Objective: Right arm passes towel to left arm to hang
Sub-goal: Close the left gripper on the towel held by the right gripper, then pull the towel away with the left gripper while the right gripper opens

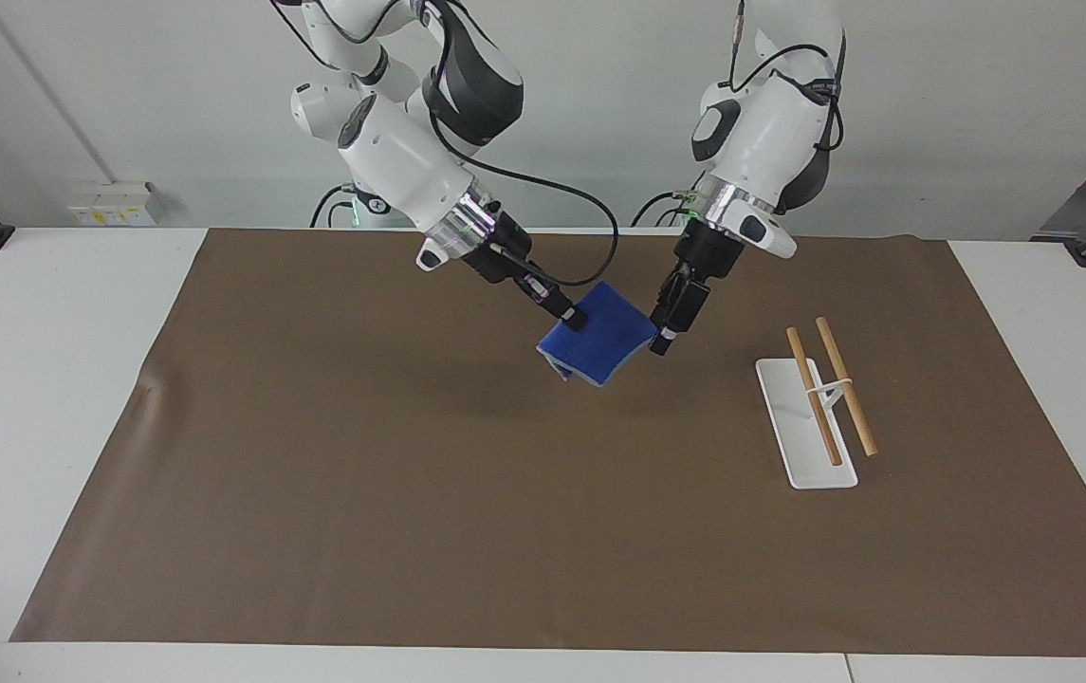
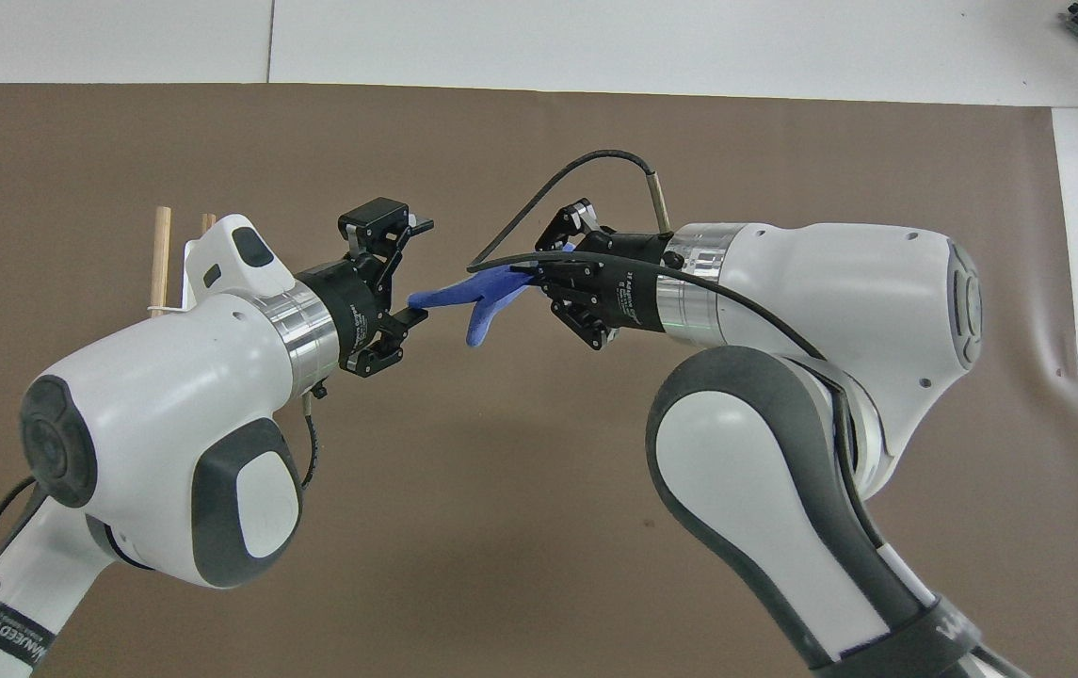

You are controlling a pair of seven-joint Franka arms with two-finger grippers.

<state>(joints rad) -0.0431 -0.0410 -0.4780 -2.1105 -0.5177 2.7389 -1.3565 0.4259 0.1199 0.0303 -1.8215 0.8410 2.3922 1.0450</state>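
matt blue cloth towel (image 1: pixel 599 343)

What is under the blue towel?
Nothing sits under the towel: only the bare brown mat with the towel's shadow. The towel is up in the air, pinched by the shut right gripper. The open left gripper is at its free edge.
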